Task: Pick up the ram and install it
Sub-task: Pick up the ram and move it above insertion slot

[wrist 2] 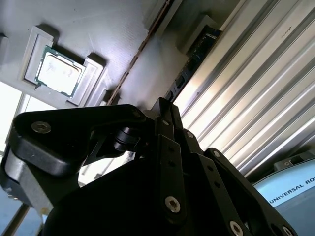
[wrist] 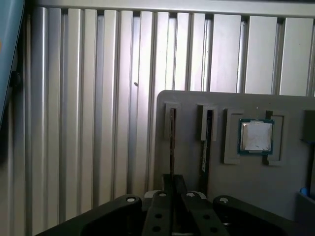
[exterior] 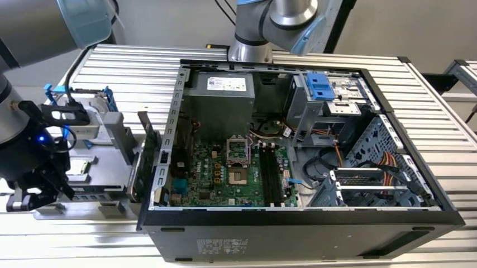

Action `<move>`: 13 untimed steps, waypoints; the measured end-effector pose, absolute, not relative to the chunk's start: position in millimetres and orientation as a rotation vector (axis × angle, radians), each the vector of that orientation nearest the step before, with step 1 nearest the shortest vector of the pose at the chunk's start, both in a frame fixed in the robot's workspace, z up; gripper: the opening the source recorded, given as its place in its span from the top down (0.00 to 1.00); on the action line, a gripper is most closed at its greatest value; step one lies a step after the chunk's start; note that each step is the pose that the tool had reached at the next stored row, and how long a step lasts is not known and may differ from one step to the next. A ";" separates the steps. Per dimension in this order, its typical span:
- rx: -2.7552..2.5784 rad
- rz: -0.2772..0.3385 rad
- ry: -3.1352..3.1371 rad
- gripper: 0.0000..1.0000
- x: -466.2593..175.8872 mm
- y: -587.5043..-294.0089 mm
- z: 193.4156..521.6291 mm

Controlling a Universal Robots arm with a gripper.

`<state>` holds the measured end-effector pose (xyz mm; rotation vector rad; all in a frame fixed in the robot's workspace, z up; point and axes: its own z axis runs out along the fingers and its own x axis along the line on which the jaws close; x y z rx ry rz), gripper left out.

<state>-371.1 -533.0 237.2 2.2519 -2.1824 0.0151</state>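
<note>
Ram point(wrist: 209, 142): standing on edge in a narrow slot of the grey holder point(wrist: 189, 98). It is sitting on the outer side, with a thin card point(wrist: 171, 147) showing edge-on in the neighbouring slot, between it and a processor chip lying flat in its recess. In the second wrist view the ram point(wrist 2: 198, 48) is showing as a dark strip near the counter's slats.

Gripper point(exterior: 28, 196): hanging low by the holder's corner toward the exterior view's left, holding the ram.

Fingers point(wrist: 179, 186): sitting narrow, close together, gripping the ram.

Holder: resting on the slatted metal counter point(wrist: 88, 123), to the exterior view's left of the open computer case point(exterior: 298, 223), whose motherboard point(exterior: 216, 178) is lying exposed.
</note>
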 end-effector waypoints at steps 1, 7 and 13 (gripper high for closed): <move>2.251 0.016 -2.182 1.00 -371.1 -533.0 237.8; 2.250 0.020 -2.180 1.00 -371.1 -532.9 241.8; 2.247 0.025 -2.178 1.00 -371.2 -533.0 243.3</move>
